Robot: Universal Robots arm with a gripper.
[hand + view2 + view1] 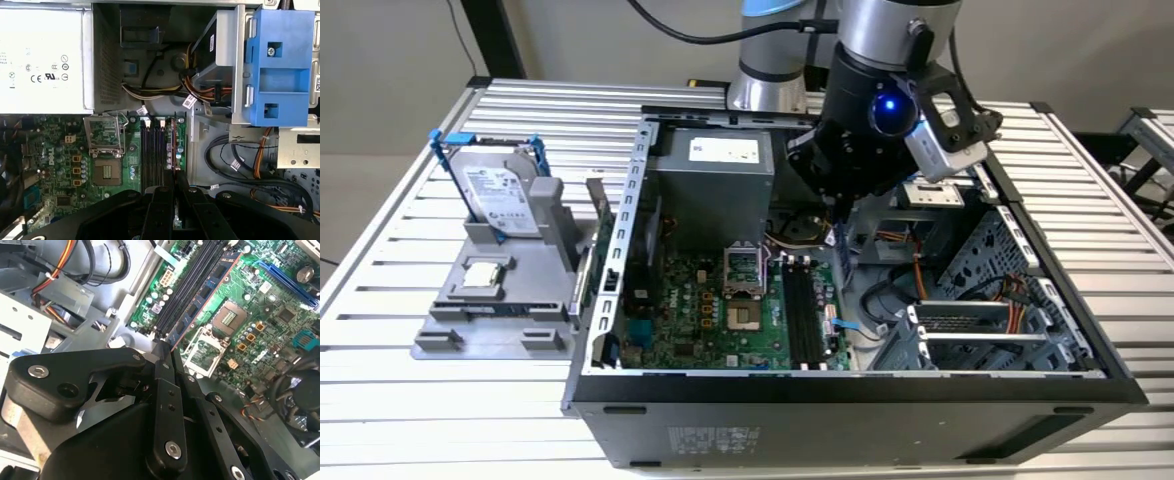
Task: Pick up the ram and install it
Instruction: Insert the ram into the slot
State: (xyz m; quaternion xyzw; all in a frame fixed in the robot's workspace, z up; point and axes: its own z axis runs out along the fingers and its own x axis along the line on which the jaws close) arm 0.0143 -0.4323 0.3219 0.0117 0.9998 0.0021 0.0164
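My gripper (838,212) is down inside the open computer case, above the motherboard (707,320). It is shut on the ram (202,292), a long dark blue-green stick that juts out from between the black fingers (165,385). In the first wrist view the ram (173,142) appears edge-on, held by the gripper (175,181). It runs parallel to the black memory slots (151,150), hanging just beside them and above the board. The slots (803,315) lie below and in front of the gripper in the exterior view. Whether the stick touches a slot I cannot tell.
The grey power supply (707,165) fills the case's back corner. The open processor socket (105,132) lies next to the slots. A blue drive bracket (280,65) and bundled cables (235,160) crowd the other side. Outside the case, a hard drive in a blue frame (500,190) stands on a grey holder.
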